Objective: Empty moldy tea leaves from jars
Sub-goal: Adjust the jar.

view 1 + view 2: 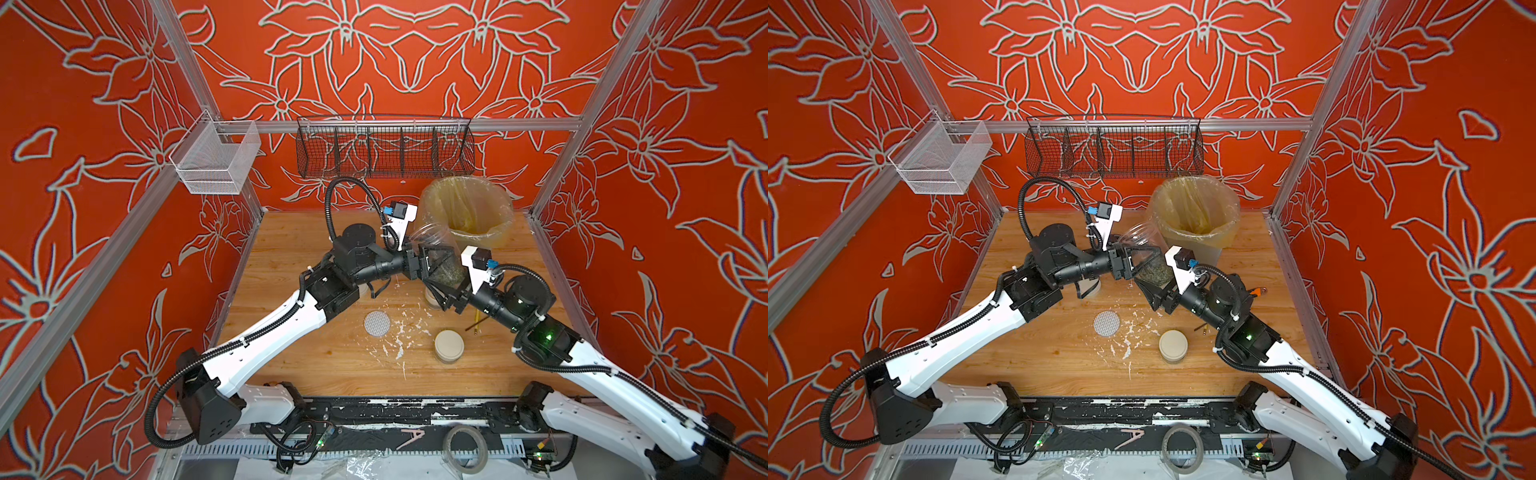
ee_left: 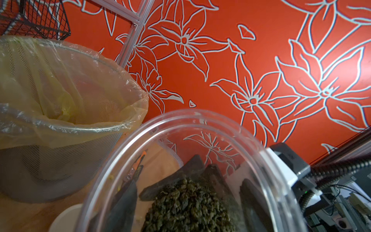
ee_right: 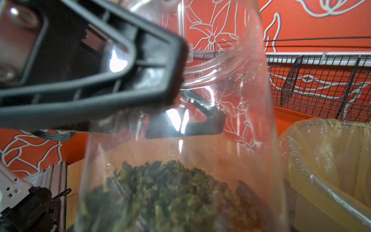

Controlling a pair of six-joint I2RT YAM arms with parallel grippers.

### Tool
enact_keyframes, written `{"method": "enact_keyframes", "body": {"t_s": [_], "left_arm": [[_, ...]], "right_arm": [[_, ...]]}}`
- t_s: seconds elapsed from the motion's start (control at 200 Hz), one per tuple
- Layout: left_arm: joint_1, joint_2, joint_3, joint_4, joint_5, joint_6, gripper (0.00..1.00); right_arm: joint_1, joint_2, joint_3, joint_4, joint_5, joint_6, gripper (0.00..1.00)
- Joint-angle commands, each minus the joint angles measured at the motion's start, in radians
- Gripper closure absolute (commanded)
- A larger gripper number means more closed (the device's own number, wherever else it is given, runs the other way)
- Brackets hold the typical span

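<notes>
A pale wooden tabletop (image 1: 316,361) fills the lower middle of both top views. It is closed in by red walls (image 1: 415,62) printed with grey-white flower outlines and framed by aluminium rails (image 1: 519,124). A white mesh basket (image 1: 216,160) hangs on the rail at the upper left, and a long black wire basket (image 1: 384,151) with dividers hangs at the centre. Below the wire basket, at the back of the table, stands the grey bin (image 1: 505,226) with its yellowish liner. Just beside it, toward the frame's centre, an open clear jar (image 1: 430,239) is held off the table, tilted with its mouth toward the upper left. The tea leaves (image 2: 186,204) lie heaped in its lower end. The left gripper (image 1: 444,259) is clamped around this jar's body. The right gripper (image 1: 446,297) has its fingers apart on either side of the jar's base, and whether they press it cannot be told. On the wood below centre lie a white dotted lid (image 1: 377,323), scattered white flaky specks (image 1: 399,336), a squat jar (image 1: 449,345) with a cream lid, and two thin sticks (image 1: 477,325) to its right. Along the bottom edge runs a black rail (image 1: 395,409) smeared with white, with a tape roll (image 1: 464,446) and a clothespin (image 1: 409,438) below it.
</notes>
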Motion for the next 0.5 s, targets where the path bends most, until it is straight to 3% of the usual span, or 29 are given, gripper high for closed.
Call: {"method": "enact_keyframes", "body": {"t_s": [0.0, 0.496], "left_arm": [[0.007, 0.028, 0.057, -0.1, -0.111, -0.113, 0.35], [0.009, 0.042, 0.089, -0.135, -0.138, -0.154, 0.36]], "right_arm": [[0.007, -0.02, -0.056, 0.153, 0.035, -0.109, 0.05], [0.008, 0.085, -0.183, 0.642, 0.152, -0.262, 0.02]]}}
